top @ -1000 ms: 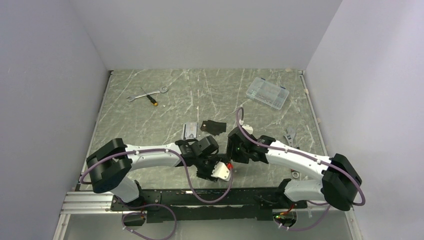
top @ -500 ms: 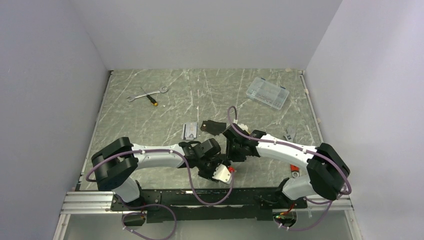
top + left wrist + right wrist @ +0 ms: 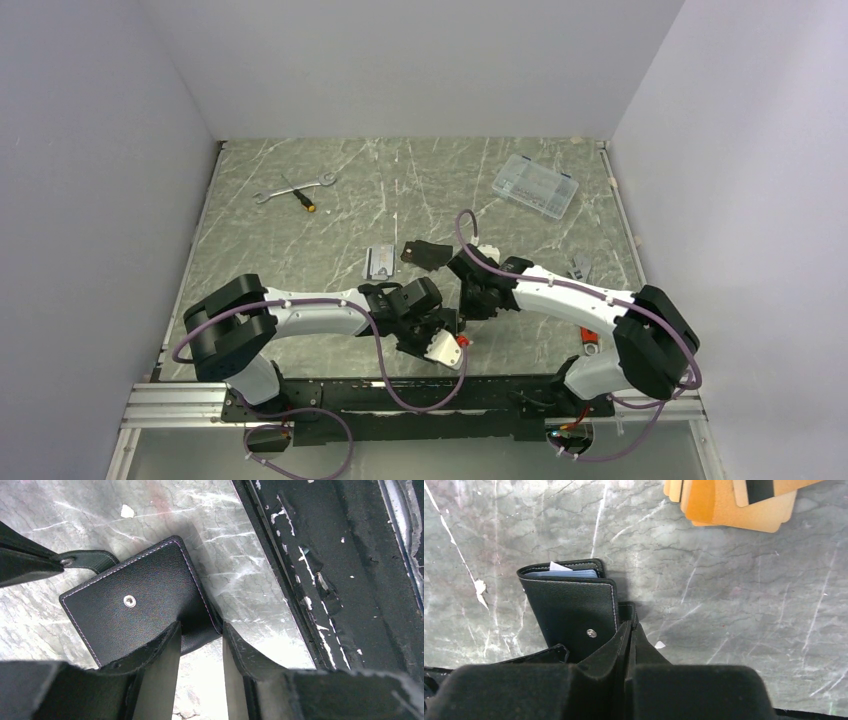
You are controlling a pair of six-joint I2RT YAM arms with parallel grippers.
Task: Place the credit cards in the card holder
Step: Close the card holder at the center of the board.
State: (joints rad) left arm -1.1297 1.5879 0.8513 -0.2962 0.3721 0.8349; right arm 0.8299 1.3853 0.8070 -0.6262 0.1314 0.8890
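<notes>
Black card holder [image 3: 135, 605], edge in left pincer [image 3: 200, 628], cards [image 3: 734, 510] apart

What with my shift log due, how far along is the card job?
Done: nothing loaded; the credit cards lie on the table outside the card holder. In hand: the left pincer grips its corner, the right pincer pinches its tab, apparently to open it. Left: opening it and inserting every card.

Nothing legible anywhere; card holder [image 3: 145, 587] plain black, bare silver snap, no stamp readable; credit cards [image 3: 729, 507] orange-tan, one black stripe, no print discernible; clear box [image 3: 535, 186] too small to read.
</notes>
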